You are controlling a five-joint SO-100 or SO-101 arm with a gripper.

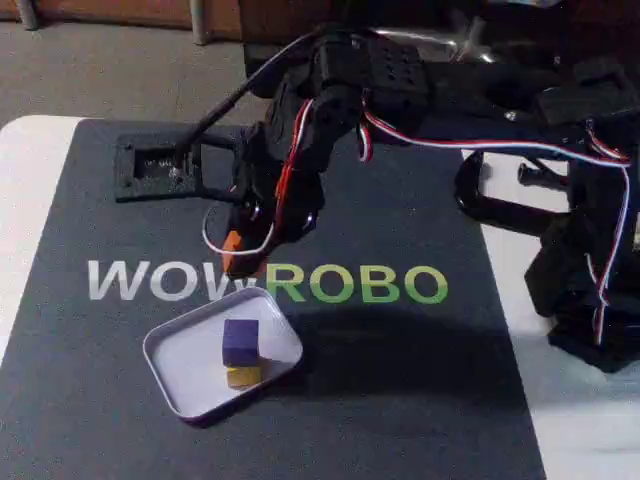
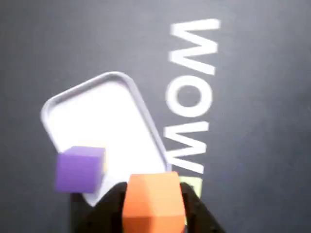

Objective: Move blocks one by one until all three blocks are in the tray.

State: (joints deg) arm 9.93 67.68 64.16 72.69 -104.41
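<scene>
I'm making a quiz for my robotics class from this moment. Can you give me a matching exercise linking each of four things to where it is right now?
Things:
1. orange block
2. purple block
3. yellow block
4. tray

Places:
A. on the dark mat, below the WOW lettering in the fixed view
B. under the purple block
C. held in the end effector
D. on top of the yellow block

Pairs: 1-C, 2-D, 3-B, 4-A

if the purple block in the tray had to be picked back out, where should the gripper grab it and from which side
Come from straight above and pinch two opposite flat side faces of the purple block. It sits on top of the yellow block, so its sides appear to stand clear above the tray rim. Gripping low risks dragging the yellow one along.
</scene>
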